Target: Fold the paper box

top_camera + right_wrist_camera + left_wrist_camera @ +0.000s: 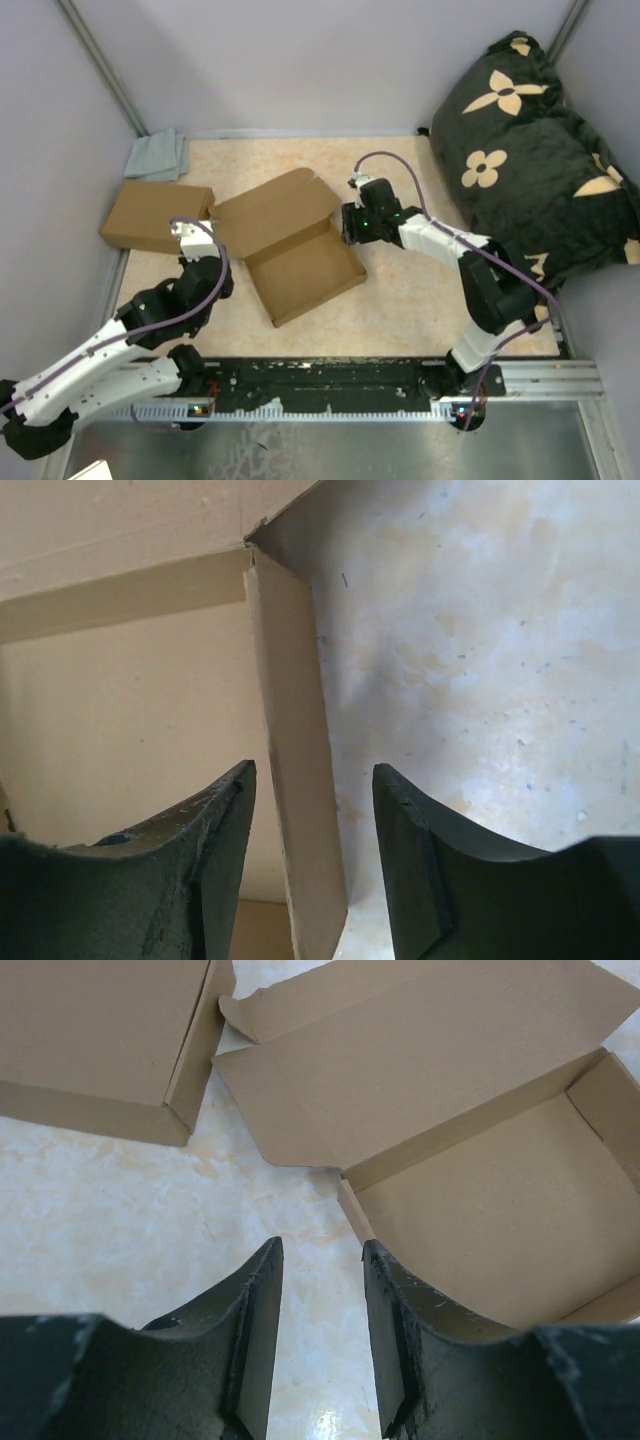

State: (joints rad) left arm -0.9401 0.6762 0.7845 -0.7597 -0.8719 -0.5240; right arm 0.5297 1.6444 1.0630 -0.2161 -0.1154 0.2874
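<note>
The paper box (300, 262) lies mid-table as a shallow brown cardboard tray with its lid flap (272, 208) laid back to the far left. My right gripper (347, 222) is at the tray's far right side. In the right wrist view it (313, 770) straddles the upright side wall (295, 780), jaws open, with a gap showing on each side of the cardboard. My left gripper (192, 234) hovers over bare table just left of the tray's far-left corner. It (322, 1250) is open with nothing between its fingers.
A second, ready-made brown cardboard box (155, 215) lies at the left, close to the lid flap. A grey cloth (158, 155) sits in the far-left corner. A large black floral pillow (530, 140) fills the right side. Grey walls enclose the table.
</note>
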